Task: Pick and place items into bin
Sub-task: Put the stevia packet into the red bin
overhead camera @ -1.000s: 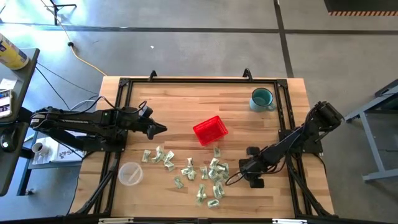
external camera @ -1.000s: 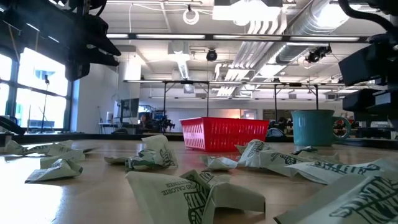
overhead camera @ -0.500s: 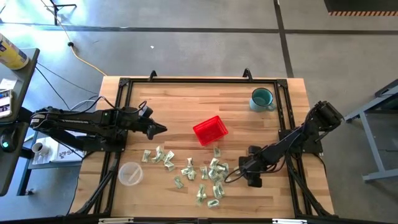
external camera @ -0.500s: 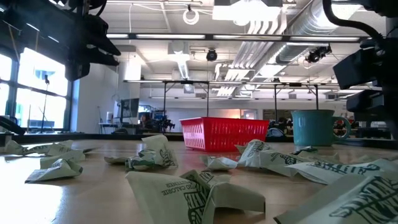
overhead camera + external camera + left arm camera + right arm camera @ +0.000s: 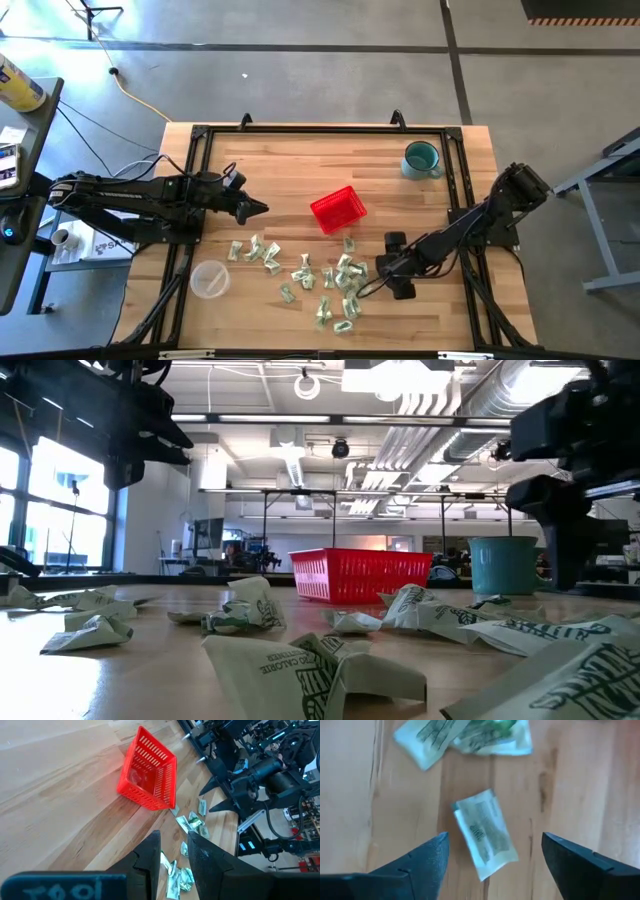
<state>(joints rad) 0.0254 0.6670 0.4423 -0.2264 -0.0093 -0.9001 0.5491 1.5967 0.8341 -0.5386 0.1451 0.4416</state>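
The red bin [image 5: 338,208] stands on its base mid-table, also in the left wrist view [image 5: 150,775] and the low view [image 5: 360,575]. Several pale green wrapped items [image 5: 320,275] lie flat and scattered on the wood near the front edge. My right gripper [image 5: 380,266] is at the right side of the pile, low over the table. It is open wide [image 5: 492,865], and one item [image 5: 485,835] lies on the wood between its fingers, untouched. My left gripper [image 5: 258,209] hovers left of the bin, a narrow empty gap between its fingers [image 5: 172,852].
A teal mug [image 5: 421,158] stands at the back right and a clear plastic cup [image 5: 210,279] at the front left. A dark frame rail [image 5: 320,128] runs along the table's edges. Bare wood lies behind the bin and between bin and mug.
My right gripper has moved toward the table's left edge, closer to the right side of the pile of items. The items and the bin lie as they did.
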